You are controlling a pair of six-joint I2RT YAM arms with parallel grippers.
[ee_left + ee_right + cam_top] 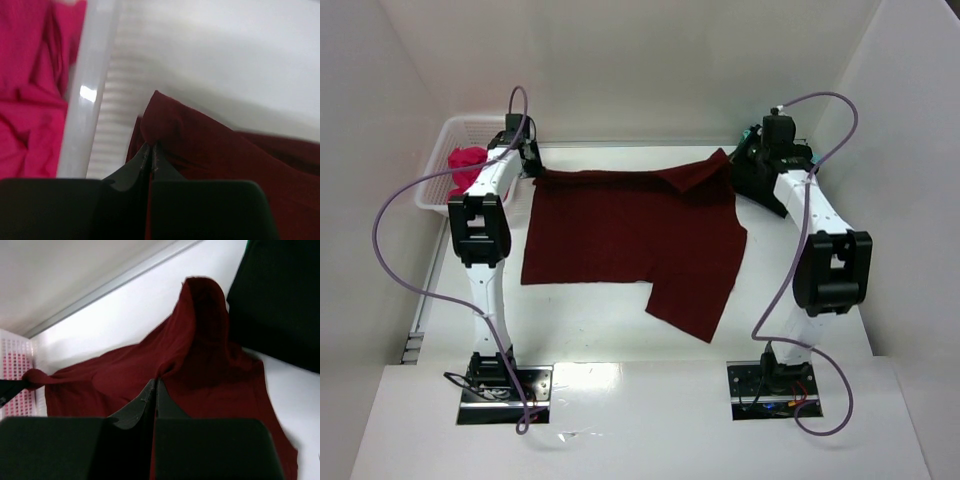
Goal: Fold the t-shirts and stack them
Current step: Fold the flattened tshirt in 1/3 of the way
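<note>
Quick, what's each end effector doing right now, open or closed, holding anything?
Left end effector: closed, pinching the maroon t-shirt.
Right end effector: closed, pinching the same maroon t-shirt.

Bright overhead light — glare on the near table (620,372), maroon t-shirt (225,160) blurred in both wrist views.

From above, the right arm (812,215) covers part of the black shirt (752,186), and I catch only a sliver of the teal shirt (751,134). The left arm (492,185) blocks the right side of the basket (436,188). My left wrist view is blurred, the pink shirt (30,100) cut off at its left edge.
</note>
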